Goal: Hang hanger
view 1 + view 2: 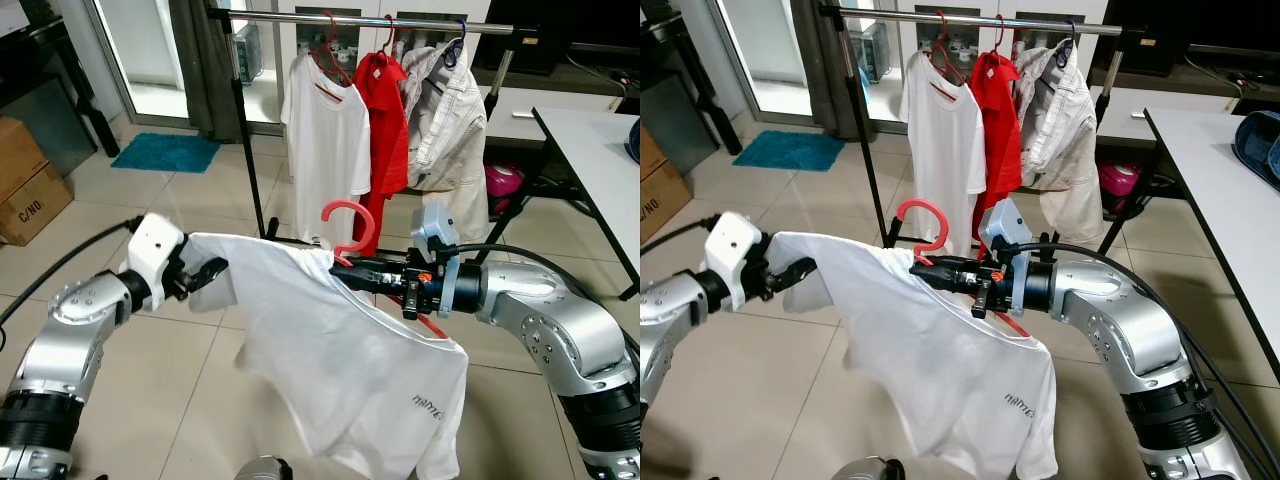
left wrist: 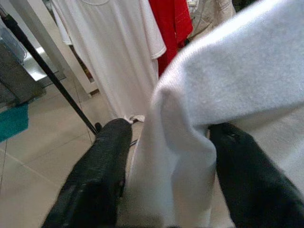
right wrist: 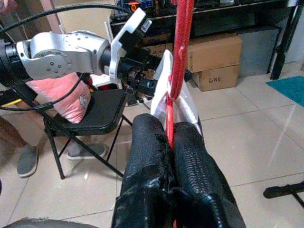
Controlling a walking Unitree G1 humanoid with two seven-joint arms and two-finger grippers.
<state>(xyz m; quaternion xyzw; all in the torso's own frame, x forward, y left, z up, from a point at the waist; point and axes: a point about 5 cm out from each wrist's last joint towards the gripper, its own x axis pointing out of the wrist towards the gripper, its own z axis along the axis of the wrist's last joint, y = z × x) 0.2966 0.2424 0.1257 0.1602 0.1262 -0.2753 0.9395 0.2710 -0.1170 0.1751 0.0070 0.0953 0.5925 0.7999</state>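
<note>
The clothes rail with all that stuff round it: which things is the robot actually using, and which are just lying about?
In use:
red plastic hanger
white cotton T-shirt on it
right tool, shut on the hanger
left tool, open around the shirt's sleeve
black metal clothes rail

Lying about:
teal floor mat
brown cardboard boxes
white table

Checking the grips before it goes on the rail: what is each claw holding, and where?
Right claw clamps the red hanger just below its hook; left claw is open around the white T-shirt at its sleeve end.
</note>
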